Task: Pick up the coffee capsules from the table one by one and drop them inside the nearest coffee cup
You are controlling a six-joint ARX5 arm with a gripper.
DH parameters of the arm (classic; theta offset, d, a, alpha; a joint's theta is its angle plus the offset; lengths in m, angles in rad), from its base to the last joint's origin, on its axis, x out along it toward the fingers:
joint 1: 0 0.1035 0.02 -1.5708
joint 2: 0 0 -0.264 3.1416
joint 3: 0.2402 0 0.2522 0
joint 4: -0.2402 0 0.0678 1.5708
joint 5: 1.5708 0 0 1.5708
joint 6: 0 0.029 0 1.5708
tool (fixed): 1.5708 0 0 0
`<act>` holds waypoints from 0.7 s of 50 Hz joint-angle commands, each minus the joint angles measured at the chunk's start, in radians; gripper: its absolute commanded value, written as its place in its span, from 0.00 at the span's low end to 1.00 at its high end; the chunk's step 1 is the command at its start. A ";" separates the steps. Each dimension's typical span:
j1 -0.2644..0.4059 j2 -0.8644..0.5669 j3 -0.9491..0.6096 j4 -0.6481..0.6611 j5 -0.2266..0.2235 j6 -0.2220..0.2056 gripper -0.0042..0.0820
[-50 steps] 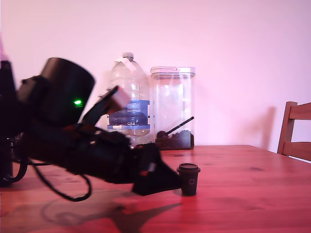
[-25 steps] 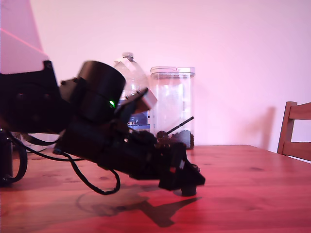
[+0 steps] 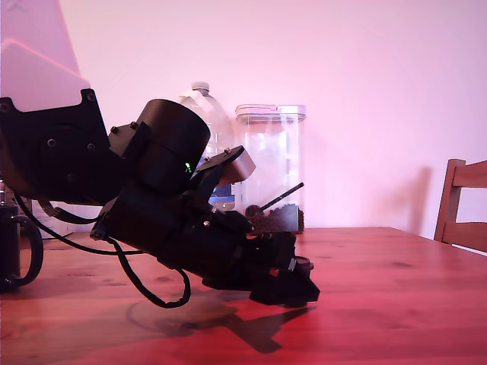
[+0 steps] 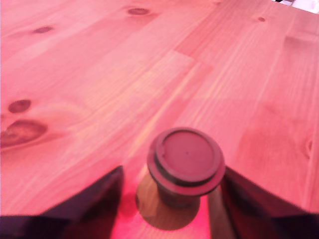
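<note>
Toward the table's [image 3: 396,304] near edge, at the exterior view's left: bulky black arm housing, loose black cable looping down to the wood, small green light on a rounded motor casing. Further along, angled low over the table, the gripper [image 3: 293,285] with jaws spread and not yet closed, one dark finger on either side of the coffee capsule [image 4: 185,164] in the wrist view, a visible gap on each side. Capsule upright on the table, partly hidden by the fingers in the exterior view; small tapered pot shape, narrower at the base, wide flat circular rim, smooth matte lid with a tiny centre dimple. Best done, by the look of it: close evenly on the tapered body just below the rim so the flange rests on the fingers, keep the squeeze gentle and centred to avoid tipping so light a thing, then lift straight up. Tabletop: reddish pine, long grain lines, dark oval knots, slight sheen. Behind, near the table's far edge: clear plastic water bottle [image 3: 204,114] with blue label, then a tall clear canister [image 3: 271,152] with dark contents and a black scoop. At the exterior view's right, a wooden chair back [image 3: 463,205]. No coffee cup visible in either view.
</note>
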 commanded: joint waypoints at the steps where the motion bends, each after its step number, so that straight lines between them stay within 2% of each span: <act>1: -0.003 0.022 0.000 0.000 -0.006 0.000 0.35; 4: -0.003 0.022 0.000 0.001 -0.006 0.012 0.25; 7: -0.003 0.022 0.000 0.002 -0.006 0.014 0.21; 9: -0.003 0.022 0.000 0.002 -0.003 0.031 0.20; 22: -0.003 0.010 0.000 0.044 -0.002 0.035 0.19; 35: -0.003 -0.075 -0.037 0.055 0.000 0.032 0.19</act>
